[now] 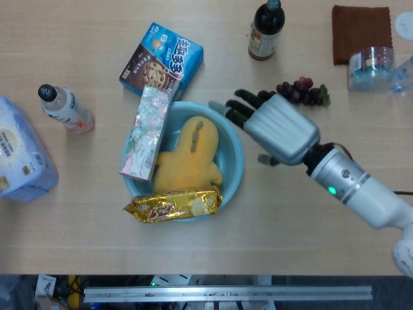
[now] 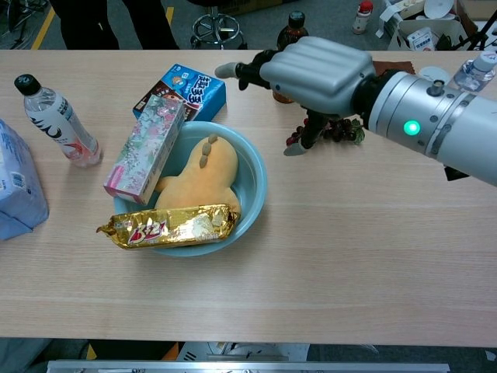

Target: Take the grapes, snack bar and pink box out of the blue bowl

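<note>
The grapes lie on the tabletop, outside the blue bowl and near the dark bottle, so that part of the task reads as done. The right hand hovers between the grapes and the bowl's right rim, empty, with its fingers spread and pointing toward the bowl. The left hand is not in view. Two items remain: the snack bar lies across the bowl's near rim, and the pink box leans on the left rim, against the yellow plush toy. The step in hand appears to be the approach for the second pick. The next move calls for lowering the open hand over one item and closing across its narrow width, without disturbing the toy.
</note>
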`<move>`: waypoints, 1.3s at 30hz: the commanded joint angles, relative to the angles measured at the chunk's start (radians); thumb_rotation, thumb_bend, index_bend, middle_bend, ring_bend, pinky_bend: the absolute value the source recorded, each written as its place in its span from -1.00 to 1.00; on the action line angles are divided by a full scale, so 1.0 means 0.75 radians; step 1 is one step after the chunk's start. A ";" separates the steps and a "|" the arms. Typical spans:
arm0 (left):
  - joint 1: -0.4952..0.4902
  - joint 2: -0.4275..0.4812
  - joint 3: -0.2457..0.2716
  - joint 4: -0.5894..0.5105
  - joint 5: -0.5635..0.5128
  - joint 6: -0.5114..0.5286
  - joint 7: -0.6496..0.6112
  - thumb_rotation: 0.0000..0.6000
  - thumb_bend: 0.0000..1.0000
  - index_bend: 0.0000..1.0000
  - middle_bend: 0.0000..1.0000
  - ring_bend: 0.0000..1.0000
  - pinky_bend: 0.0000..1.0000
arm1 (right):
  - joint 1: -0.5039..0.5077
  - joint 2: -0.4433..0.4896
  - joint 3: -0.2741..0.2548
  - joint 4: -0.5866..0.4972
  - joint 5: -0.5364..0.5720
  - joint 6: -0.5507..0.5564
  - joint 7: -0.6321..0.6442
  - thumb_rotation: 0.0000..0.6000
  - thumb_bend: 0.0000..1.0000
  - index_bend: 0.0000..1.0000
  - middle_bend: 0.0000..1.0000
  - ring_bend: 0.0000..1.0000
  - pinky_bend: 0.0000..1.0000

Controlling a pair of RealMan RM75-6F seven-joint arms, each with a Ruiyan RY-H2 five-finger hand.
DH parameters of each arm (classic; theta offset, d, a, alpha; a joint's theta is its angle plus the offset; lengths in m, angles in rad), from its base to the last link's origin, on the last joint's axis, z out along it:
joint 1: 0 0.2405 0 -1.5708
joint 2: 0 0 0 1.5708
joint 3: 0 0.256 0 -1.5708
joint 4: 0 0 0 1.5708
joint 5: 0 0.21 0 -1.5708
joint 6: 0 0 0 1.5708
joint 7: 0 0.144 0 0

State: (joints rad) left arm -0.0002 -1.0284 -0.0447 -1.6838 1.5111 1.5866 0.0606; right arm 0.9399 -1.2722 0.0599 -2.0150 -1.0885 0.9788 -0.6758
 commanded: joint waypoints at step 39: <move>0.027 -0.001 0.010 0.055 0.004 0.025 -0.076 1.00 -0.40 -0.70 -0.62 -0.72 -0.70 | 0.111 -0.557 -0.059 0.119 0.190 -0.012 -0.320 1.00 -0.51 -0.52 -0.30 -0.38 0.18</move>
State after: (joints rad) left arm 0.0198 -1.0287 -0.0373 -1.6424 1.5144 1.6056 0.0039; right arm 1.0218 -1.6883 0.0158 -1.9266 -0.9465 0.9688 -0.9141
